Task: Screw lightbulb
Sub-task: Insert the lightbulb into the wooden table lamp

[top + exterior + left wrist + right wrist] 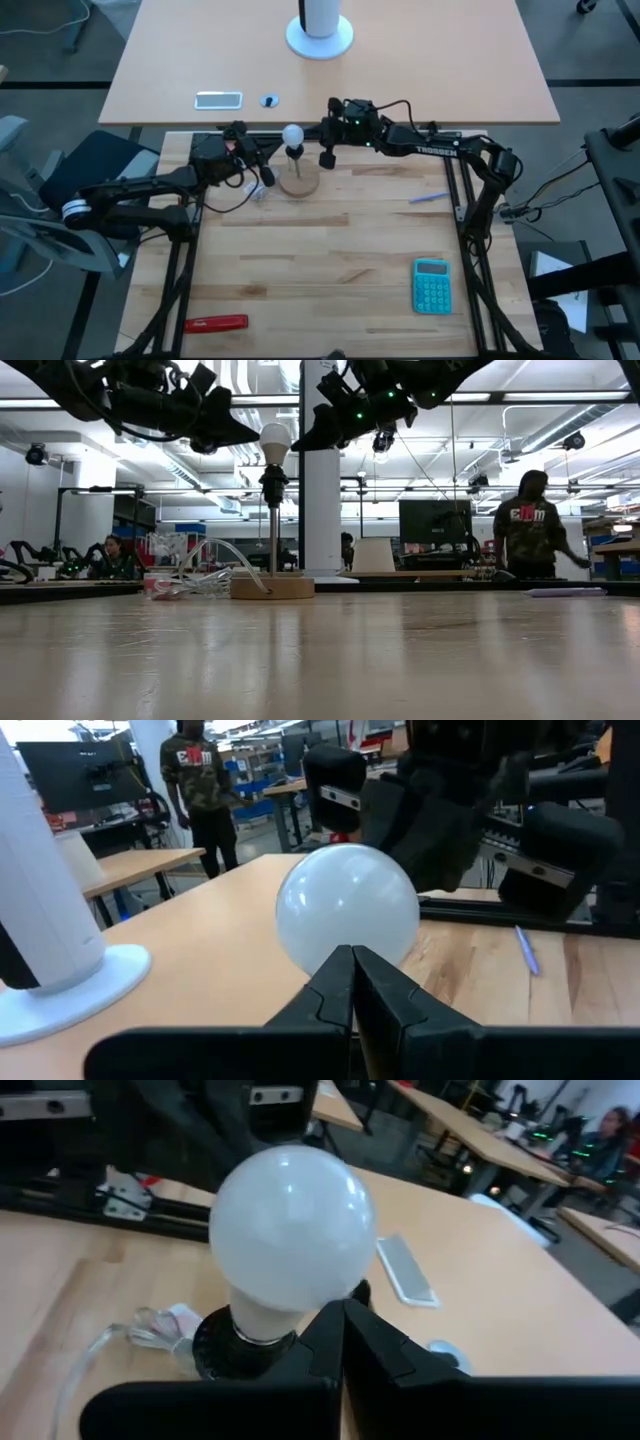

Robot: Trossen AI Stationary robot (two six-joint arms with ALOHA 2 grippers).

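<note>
The white lightbulb [292,133] sits upright in a black socket [274,485] atop a thin post on a round wooden base [298,183], at the table's far middle. My left gripper [252,436] is shut and points level at the bulb's [275,440] left side. My right gripper [302,444] is shut, tipped slightly down, and its tip is at the bulb's right side. In the left wrist view the shut tips [352,960] stand before the bulb's lower half [345,910]. In the right wrist view they [340,1315] stand beside its neck [262,1315]. My left gripper's shut tip lies close against the left side of the bulb's globe [330,945], coming level from the table's left; I cannot tell whether it touches. My right gripper's shut tip lies by the bulb's neck [290,1312], coming from the right; I cannot tell whether it touches.
A clear bag and a cord [190,580] lie left of the wooden base. On the table are a teal calculator [432,284], a red tool [215,323] and a pen [428,198]. Beyond stands a white cylinder on a round base [320,30]. People stand in the room [530,525].
</note>
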